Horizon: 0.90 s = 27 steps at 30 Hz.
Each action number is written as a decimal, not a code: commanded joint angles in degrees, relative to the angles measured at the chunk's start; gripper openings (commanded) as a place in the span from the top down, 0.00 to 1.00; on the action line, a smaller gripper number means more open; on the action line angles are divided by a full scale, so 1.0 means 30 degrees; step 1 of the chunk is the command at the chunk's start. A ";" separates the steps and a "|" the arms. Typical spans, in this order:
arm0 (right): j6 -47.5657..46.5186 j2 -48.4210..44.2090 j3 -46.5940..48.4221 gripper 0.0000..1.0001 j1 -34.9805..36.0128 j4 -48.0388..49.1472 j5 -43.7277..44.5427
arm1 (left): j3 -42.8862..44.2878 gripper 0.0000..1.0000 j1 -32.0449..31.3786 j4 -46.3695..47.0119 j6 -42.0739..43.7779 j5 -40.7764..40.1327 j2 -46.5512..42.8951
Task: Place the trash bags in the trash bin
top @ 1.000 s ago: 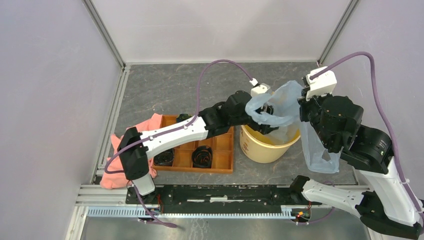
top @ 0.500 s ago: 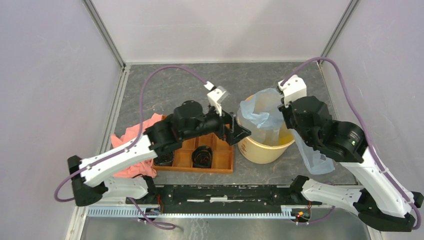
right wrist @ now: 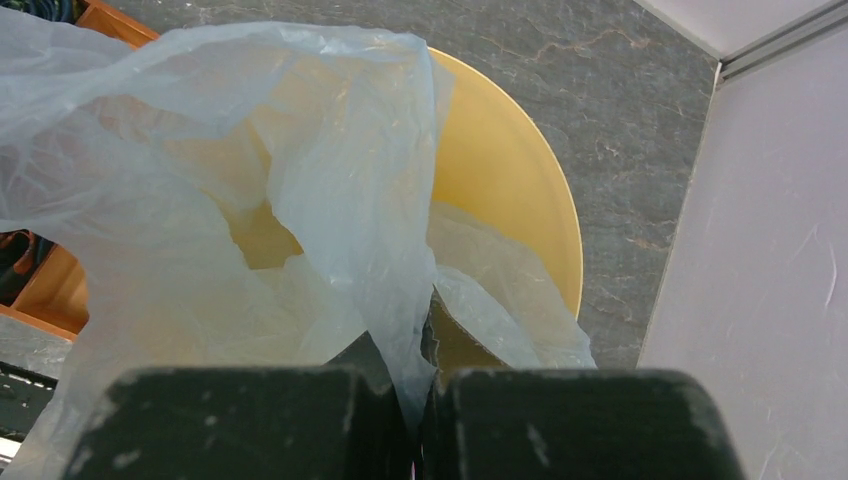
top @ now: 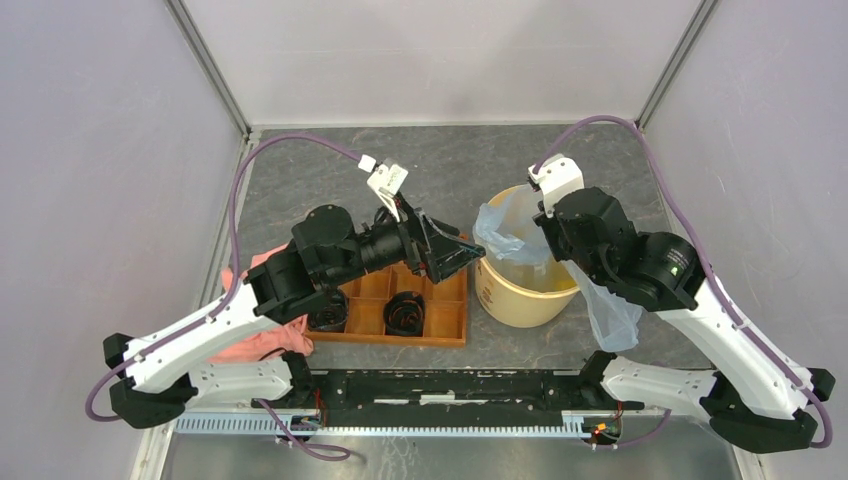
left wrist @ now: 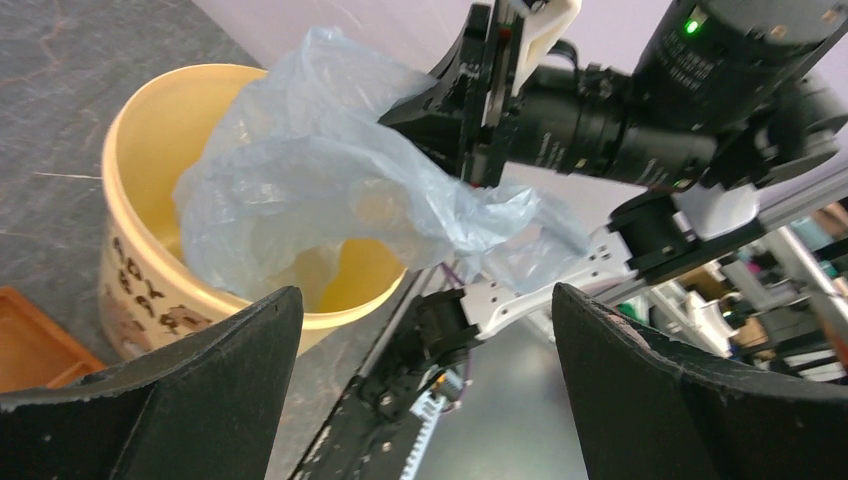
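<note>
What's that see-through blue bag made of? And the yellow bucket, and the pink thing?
The bag looks like thin plastic film: it is shiny and wrinkly, and you can see the bucket through it. The bucket looks like hard, smooth plastic with a rolled rim. The pink cloth is probably soft fabric: it is dull, not shiny, and lies in floppy folds.

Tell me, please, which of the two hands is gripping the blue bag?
The right hand: it is shut on the pale-blue bag above the yellow bucket, whereas the left hand is open and empty.
</note>
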 commanded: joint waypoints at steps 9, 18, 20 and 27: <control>0.0287 -0.0348 -0.0910 1.00 0.0076 0.1304 -0.0465 | 0.1185 0.00 0.0033 0.1729 -0.4384 0.0252 0.2080; 0.0275 -0.0104 -0.2896 1.00 0.0080 0.2456 -0.0557 | 0.1753 0.18 0.0116 0.1775 -0.3226 -0.0747 0.2988; 0.0172 -0.0193 -0.3480 1.00 0.0091 0.3042 -0.0502 | 0.1915 0.29 0.0171 0.0546 -0.2485 -0.1837 0.3186; -0.0281 -0.0321 -0.4388 1.00 0.0064 0.4453 -0.0215 | 0.0458 0.50 0.0697 0.0224 -0.2289 -0.2140 0.2974</control>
